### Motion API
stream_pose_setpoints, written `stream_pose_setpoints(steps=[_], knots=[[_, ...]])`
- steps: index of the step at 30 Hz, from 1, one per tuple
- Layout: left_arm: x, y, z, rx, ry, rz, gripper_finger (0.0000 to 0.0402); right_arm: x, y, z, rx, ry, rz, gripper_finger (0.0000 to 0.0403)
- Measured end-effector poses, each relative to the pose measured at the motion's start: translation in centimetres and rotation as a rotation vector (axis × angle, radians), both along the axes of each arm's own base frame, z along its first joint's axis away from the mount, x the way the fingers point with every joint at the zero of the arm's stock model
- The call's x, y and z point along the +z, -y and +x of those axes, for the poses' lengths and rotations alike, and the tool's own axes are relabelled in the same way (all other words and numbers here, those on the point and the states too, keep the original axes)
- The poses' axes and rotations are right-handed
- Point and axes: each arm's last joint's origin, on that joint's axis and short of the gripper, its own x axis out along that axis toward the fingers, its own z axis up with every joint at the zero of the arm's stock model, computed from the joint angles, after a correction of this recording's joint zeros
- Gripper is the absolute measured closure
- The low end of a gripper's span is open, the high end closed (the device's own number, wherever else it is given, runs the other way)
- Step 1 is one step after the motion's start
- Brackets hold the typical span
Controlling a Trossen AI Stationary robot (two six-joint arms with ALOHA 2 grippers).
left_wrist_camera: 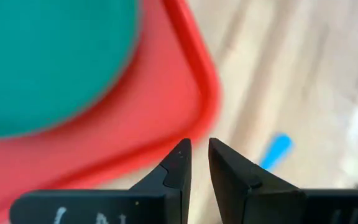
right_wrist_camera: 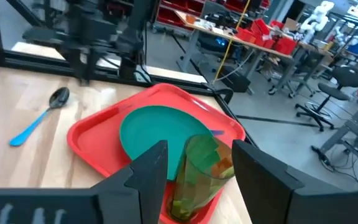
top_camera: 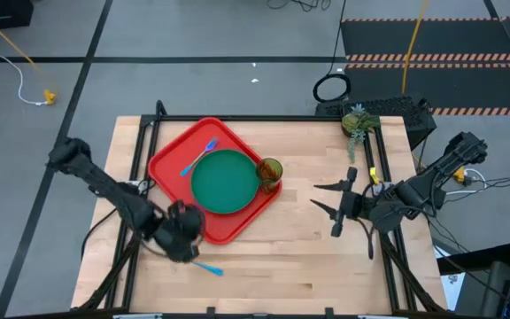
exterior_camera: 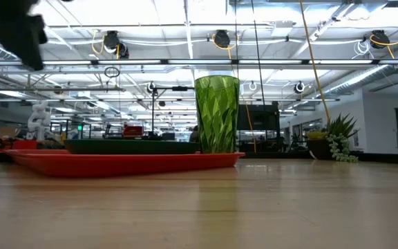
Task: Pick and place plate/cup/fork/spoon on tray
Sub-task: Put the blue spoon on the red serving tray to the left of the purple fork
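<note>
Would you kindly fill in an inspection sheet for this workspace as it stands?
Surface: wooden table, bare at the front.
Job's things: plate, fork and cup on the red tray; spoon lies on the wood beside the tray.
Clutter: small potted plant at the far edge.
Grippers: left gripper nearly shut, empty, above the tray's edge near the spoon; right gripper open, empty, waiting.
Cables: yellow cord on the floor.
Surroundings: workshop with office chairs.
</note>
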Motion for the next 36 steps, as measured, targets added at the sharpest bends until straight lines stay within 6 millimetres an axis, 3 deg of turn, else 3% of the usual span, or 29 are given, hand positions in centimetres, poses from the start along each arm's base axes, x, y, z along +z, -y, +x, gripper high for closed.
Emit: stream_pose_setpoints(steps=[8,13,19,30,36], knots=[[-1.7,7.3,1.7,-0.158,-0.118,-0.018,0.0344,0.2,-0.5,1.2,0.169,0.017,0.078,0.0232],[-2.6,10.4,2.3,-0.236,-0.139,0.012,0.0343,0.7,-1.0,1.7,0.228,0.063,0.083,0.0232],[-3.9,11.3,2.2,-0.230,-0.187,0.010,0.0333,0.9,-1.1,1.8,0.228,0.094,0.104,0.0232],[-5.7,12.0,1.9,-0.285,-0.257,0.060,0.0202,1.6,-2.1,1.3,0.284,0.152,0.127,0.0232],[-5.9,11.3,1.4,-0.314,-0.299,0.155,0.0181,1.7,-2.2,1.3,0.293,0.159,0.096,0.0232]])
